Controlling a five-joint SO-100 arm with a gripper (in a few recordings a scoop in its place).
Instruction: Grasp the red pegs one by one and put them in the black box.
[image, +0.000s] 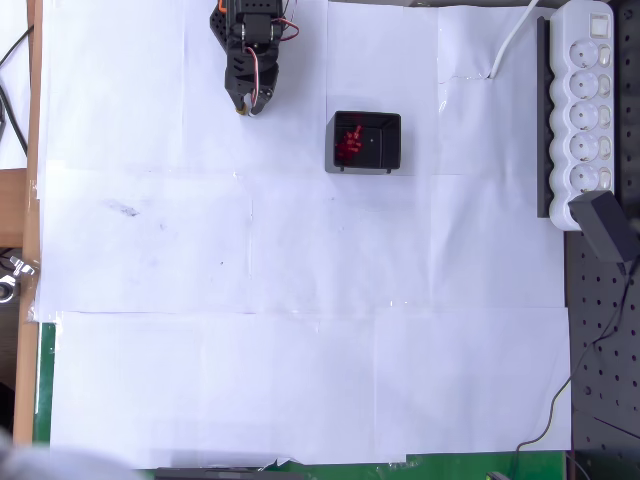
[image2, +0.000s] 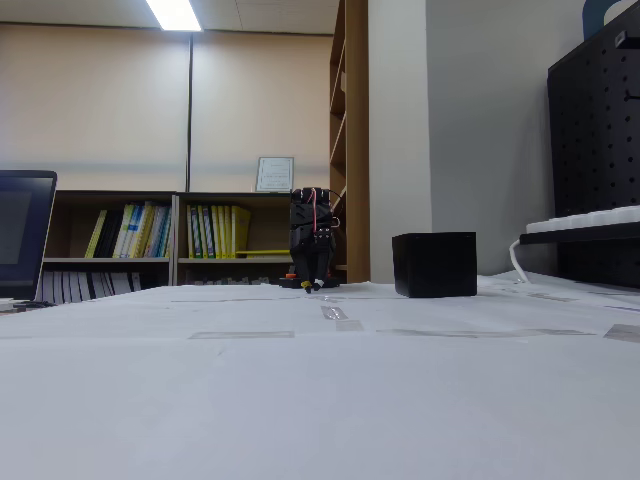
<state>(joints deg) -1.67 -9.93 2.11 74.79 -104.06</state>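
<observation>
Starting at my gripper (image: 248, 100): from overhead the jaws look drawn together with nothing between them, tip pointing down at the paper near the top edge of the table. In the fixed view the gripper (image2: 312, 283) hangs low, its tip just off the surface, arm folded up tight behind it — that reads to me like a parked pose, tucked out of the way.

Moving outward, to the right in the overhead view sits the black box (image: 366, 141), well apart from the gripper. Inside it, bunched against the left wall, there's a cluster of red pegs (image: 348, 144); I can't count them, they're piled together. They lie heaped on that side probably because that's the side the arm reaches in from.

The white paper (image: 300, 300) covering the table shows me no loose red pegs, just faint smudges. So my call is the sorting looks finished, or very nearly.

Far right, the power strip (image: 585, 110) stays outside my working area.
</observation>
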